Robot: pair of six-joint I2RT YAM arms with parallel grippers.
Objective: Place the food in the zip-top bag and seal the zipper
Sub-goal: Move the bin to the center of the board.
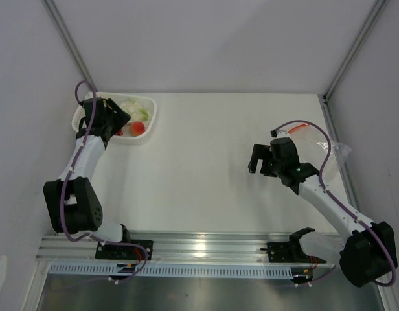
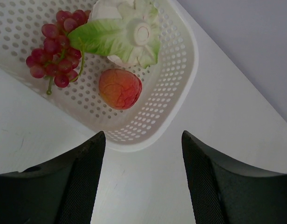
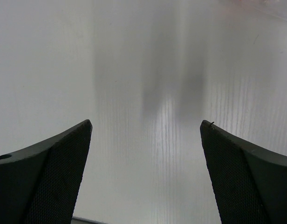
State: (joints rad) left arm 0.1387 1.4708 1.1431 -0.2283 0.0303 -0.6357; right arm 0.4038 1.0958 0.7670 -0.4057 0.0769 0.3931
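A white mesh basket point(image 2: 181, 93) holds a red grape bunch point(image 2: 57, 46), a white-and-green vegetable point(image 2: 125, 32) and a red-orange round fruit point(image 2: 120, 88). No mango shows. My left gripper point(image 2: 142, 135) is open and empty, hovering just short of the basket's rim, with the round fruit straight ahead. In the top view it point(image 1: 118, 123) covers the basket's left part. The clear zip-top bag point(image 1: 335, 152) with its red-orange zipper strip point(image 1: 298, 127) lies at the far right, behind my right arm. My right gripper point(image 1: 259, 162) is open and empty over bare table point(image 3: 146, 122), left of the bag.
The basket point(image 1: 148, 110) stands at the table's back left corner, near the back wall. Metal frame posts run along both side walls. The mounting rail point(image 1: 199, 249) crosses the near edge.
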